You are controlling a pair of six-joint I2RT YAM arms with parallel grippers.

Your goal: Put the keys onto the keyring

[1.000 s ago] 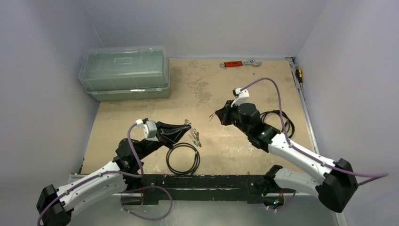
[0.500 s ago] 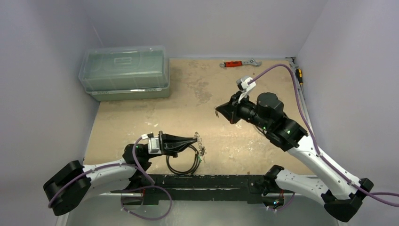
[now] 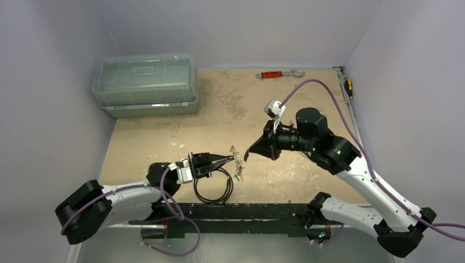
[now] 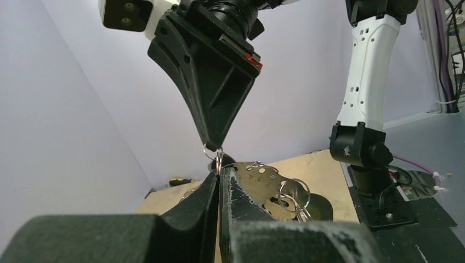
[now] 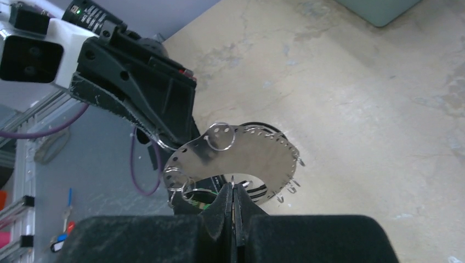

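We note left gripper (image 3: 233, 158) clamping keys (image 3: 238, 171), right gripper (image 3: 248, 155) pinching a small ring (image 4: 210, 153), black coil (image 3: 213, 186) lying close by.

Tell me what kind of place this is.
Probably a robot lab test cell: a left arm and right arm mounted at the near edge of a worn tabletop, plain walls boxing it in, and a red-handled wrench and clear plastic box at the far edge.
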